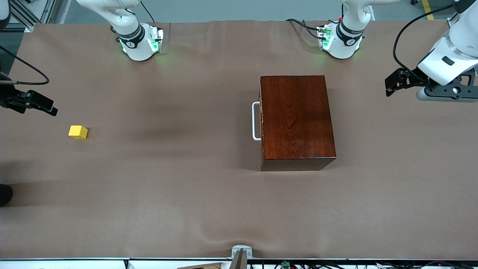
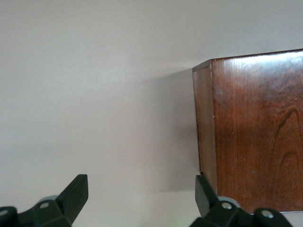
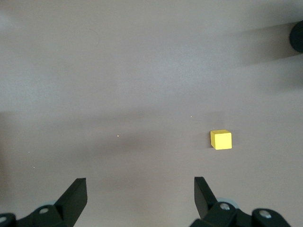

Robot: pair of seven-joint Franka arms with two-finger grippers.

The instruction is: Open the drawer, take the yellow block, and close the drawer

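Note:
The dark reddish-brown wooden box (image 1: 295, 119) stands mid-table, toward the left arm's end. Its drawer is shut flush, so only the white bar handle (image 1: 255, 121) shows, facing the right arm's end. The yellow block (image 1: 78, 132) lies on the bare table near the right arm's end. My right gripper (image 1: 50, 108) hovers over the table close to the block, open and empty; the right wrist view shows the block (image 3: 221, 139) ahead of the gripper (image 3: 140, 189). My left gripper (image 1: 389, 87) hovers over the table beside the box, open and empty. The left wrist view shows the box (image 2: 255, 127) beyond the gripper (image 2: 140, 189).
The table is covered with a brown cloth (image 1: 168, 194). The two arm bases (image 1: 140, 43) (image 1: 341, 41) stand along the edge farthest from the front camera. A dark round object (image 1: 4, 194) sits at the table's edge at the right arm's end.

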